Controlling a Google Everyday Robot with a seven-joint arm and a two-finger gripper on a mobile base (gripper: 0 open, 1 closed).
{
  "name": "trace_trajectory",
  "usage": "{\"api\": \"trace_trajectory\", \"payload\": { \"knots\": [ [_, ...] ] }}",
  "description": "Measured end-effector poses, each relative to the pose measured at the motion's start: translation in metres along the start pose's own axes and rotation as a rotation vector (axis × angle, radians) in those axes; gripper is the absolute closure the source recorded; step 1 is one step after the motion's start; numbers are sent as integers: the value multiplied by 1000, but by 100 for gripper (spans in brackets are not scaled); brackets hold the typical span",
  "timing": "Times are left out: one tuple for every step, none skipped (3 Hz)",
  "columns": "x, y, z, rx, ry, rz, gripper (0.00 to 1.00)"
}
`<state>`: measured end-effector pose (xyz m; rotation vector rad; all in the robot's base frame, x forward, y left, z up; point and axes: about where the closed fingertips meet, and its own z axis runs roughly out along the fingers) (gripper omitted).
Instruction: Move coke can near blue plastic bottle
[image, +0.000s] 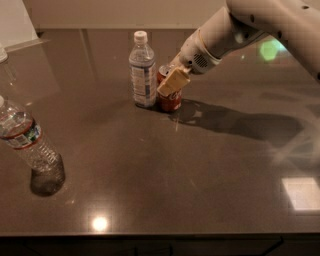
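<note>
near left: counted one ribbed clear bottle (27, 145), leaning on the dark counter (175, 195), well apart | farther back: counted one coke can (170, 99), upright, just right of one blue plastic bottle (142, 70) | gripper (171, 84) at the can, fingers opening to release it | risk: judged that a skewed release could knock can into bottle

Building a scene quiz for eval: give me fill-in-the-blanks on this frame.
The coke can stands ____ on the table.
The blue plastic bottle beside it has a ____ cap.
The gripper is at the ____ can.
Missing words: upright; white; coke.
</note>
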<state>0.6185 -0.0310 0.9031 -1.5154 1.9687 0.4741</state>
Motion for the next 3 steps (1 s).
{"api": "trace_trajectory", "payload": {
  "knots": [
    [0,1,2,-4,1,-1,12],
    [-1,2,4,-7,1,-2,0],
    [-1,2,4,-7,1,-2,0]
  ]
}}
